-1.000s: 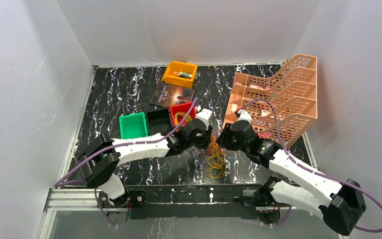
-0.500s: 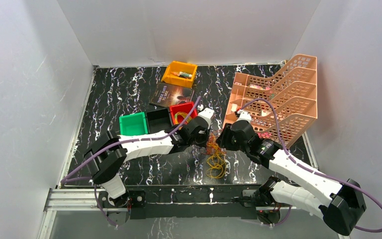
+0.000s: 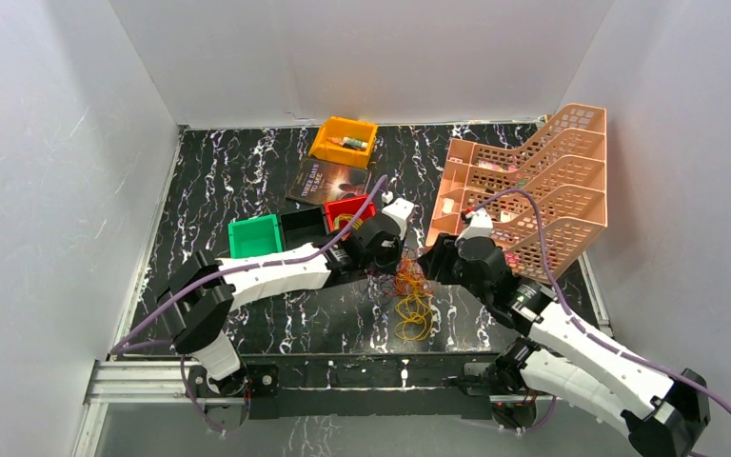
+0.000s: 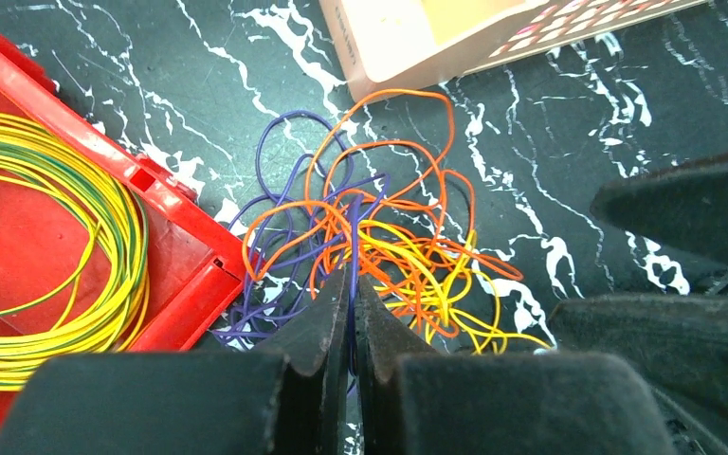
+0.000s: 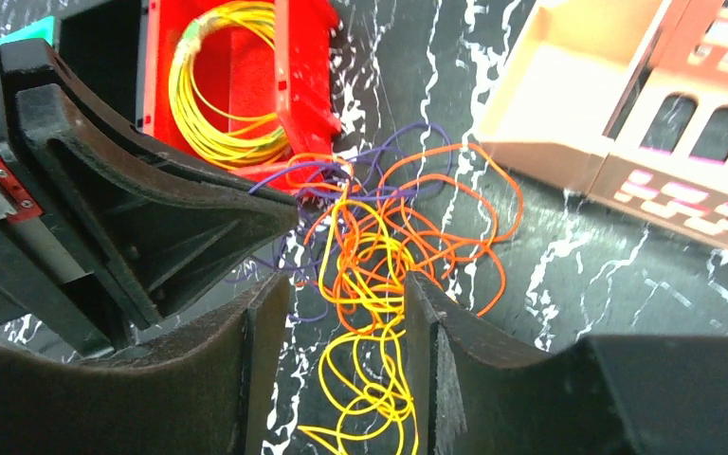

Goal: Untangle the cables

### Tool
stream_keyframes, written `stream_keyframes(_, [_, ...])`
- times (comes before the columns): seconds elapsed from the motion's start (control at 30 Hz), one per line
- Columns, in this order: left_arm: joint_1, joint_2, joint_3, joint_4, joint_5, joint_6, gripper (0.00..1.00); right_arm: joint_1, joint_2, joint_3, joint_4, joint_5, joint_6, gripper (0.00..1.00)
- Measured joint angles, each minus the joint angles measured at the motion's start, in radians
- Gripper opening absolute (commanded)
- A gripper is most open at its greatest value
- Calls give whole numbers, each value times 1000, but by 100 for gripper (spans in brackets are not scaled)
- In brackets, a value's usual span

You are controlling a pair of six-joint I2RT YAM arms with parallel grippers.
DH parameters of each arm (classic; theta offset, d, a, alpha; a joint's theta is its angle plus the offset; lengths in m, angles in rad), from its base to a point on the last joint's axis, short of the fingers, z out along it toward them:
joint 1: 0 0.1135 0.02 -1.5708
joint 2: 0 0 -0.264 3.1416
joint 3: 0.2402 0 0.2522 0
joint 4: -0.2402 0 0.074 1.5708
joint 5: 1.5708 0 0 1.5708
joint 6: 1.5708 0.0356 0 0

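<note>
Cables lie in one tangled bunch on the black marbled table, in the middle, a little nearer than halfway across. Orange and dark purple loops crowd the far part of the bunch. Yellow loops trail toward the near edge. The purple strands reach left to the foot of the red bin, touching or almost touching its wall.

My left gripper comes in from the left with its fingers pressed together. A purple strand runs down into the seam between them, so I have that part of the bunch pinched. My right gripper comes in from the right, its tips close to the left one's. Its fingers stand apart, astride the orange and yellow strands. I cannot see either finger pressing on them.

A coil of yellow-green wire fills the red bin. A black bin and a green bin sit in a row to its left. Farther back a book lies flat. Beyond it stands an orange-yellow bin with small items inside. A peach tiered file tray fills the right side, its near-left corner just beside the orange loops.
</note>
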Motion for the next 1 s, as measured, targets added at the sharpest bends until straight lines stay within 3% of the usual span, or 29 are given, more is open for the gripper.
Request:
stream_keyframes(0.2, [0,-70,4,-25,24,12,0,0,-97,-31,75,17,-119,60])
stream_keyframes(0.37, [1,-96,39,-67,46,25,0,0,-173,-76,137,31,-222,69])
stream_keyframes(0.6, [3,-123,69,-102,74,47,0,0,-235,-77,200,59,-356,72])
stream_keyframes(1.0, [8,-229,103,-131,97,83,0,0,-236,-77,283,-34,-544,73])
